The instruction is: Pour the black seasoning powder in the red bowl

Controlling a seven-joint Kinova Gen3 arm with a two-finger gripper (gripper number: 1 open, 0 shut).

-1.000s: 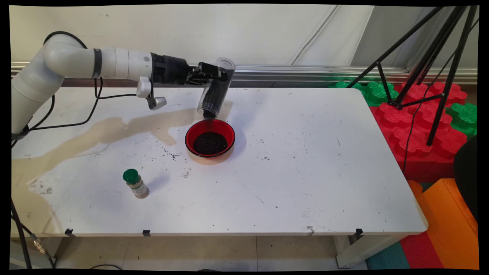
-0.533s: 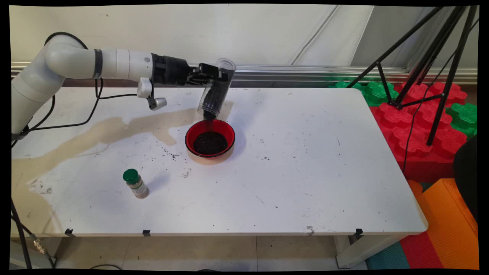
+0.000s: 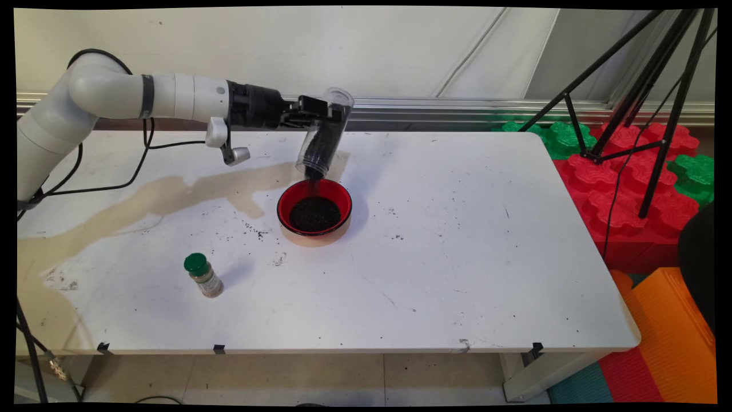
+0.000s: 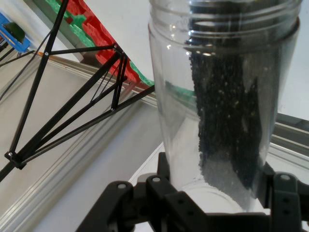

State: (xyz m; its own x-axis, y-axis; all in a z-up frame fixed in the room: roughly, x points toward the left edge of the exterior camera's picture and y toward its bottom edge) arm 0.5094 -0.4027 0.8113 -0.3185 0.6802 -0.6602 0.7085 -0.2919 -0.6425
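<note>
My gripper [image 3: 323, 117] is shut on a clear plastic jar [image 3: 322, 136] of black grains, held tipped mouth-down over a red bowl [image 3: 314, 207]. A thin stream of grains falls from the jar's mouth into the bowl, which holds a dark pile. In the hand view the jar [image 4: 227, 96] fills the middle, grains clinging along one side, with the gripper [image 4: 212, 203] clamped around its base.
A small spice bottle with a green cap [image 3: 202, 274] stands near the table's front left. Loose dark grains lie scattered on the white table [image 3: 457, 257] left of the bowl. A black tripod [image 3: 640, 86] and coloured foam blocks [image 3: 629, 189] stand beyond the right edge.
The jar has stayed tipped over the bowl with grains still pouring; the arm has barely shifted.
</note>
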